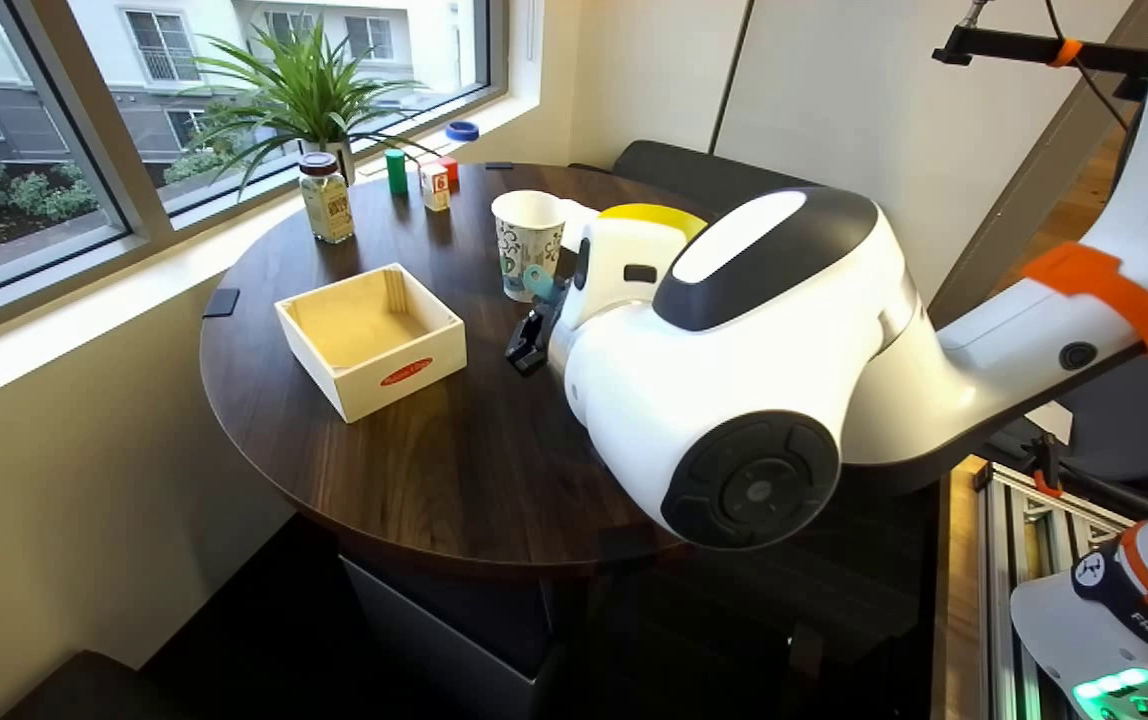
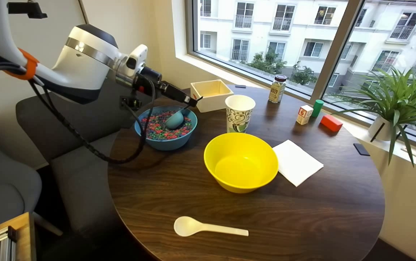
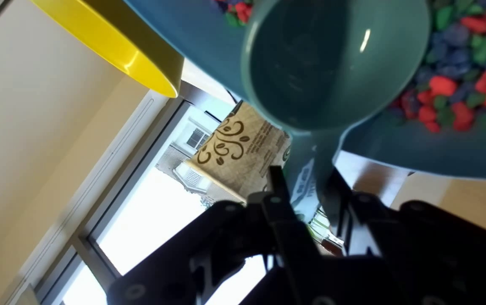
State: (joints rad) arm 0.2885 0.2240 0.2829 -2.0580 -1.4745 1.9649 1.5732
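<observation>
My gripper [image 2: 193, 102] is shut on the handle of a teal ladle [image 2: 174, 120], tilted with its round end down at a blue bowl [image 2: 168, 145]. Red, green and dark granules [image 2: 153, 127] fill that bowl. In the wrist view the ladle [image 3: 336, 63] spans the upper middle, its handle running down between the fingers; no granules show on it there. Whether its round end touches the granules I cannot tell. The handle's teal tip [image 1: 539, 282] sticks out beyond the gripper [image 1: 531, 340] in an exterior view, where the arm hides the blue bowl.
Close by stand a patterned paper cup [image 2: 238, 114] and a wooden box [image 2: 211, 95]. A yellow bowl [image 2: 242, 163], white napkin [image 2: 296, 163] and pale spoon [image 2: 209, 227] lie nearer the other exterior camera. A jar [image 2: 277, 88], blocks [image 2: 331, 123] and a plant [image 2: 396, 101] are by the window.
</observation>
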